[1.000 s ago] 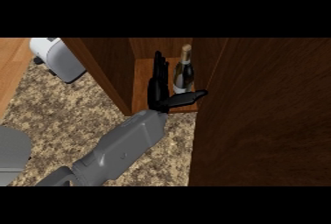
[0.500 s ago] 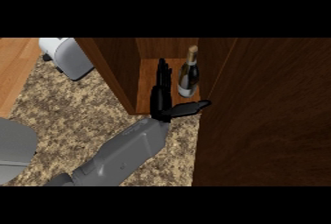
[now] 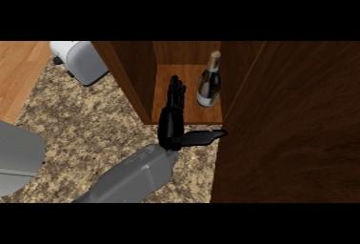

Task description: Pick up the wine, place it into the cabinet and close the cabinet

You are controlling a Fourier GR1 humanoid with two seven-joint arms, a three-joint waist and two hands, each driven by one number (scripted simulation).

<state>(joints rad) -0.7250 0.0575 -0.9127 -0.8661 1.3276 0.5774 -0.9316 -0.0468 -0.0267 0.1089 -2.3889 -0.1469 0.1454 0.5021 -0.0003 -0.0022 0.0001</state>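
one dark glass wine bottle [image 3: 209, 81] with a pale label stands upright on the brown wooden cabinet's shelf [image 3: 184, 71]. just left of it, apart, the black right hand [image 3: 172, 119] is spread, fingers straight, thumb pointing toward the open cabinet door [image 3: 295, 124].

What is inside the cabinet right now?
A wine bottle stands upright in the cabinet, beside the open hand. The open door covers everything to the right.
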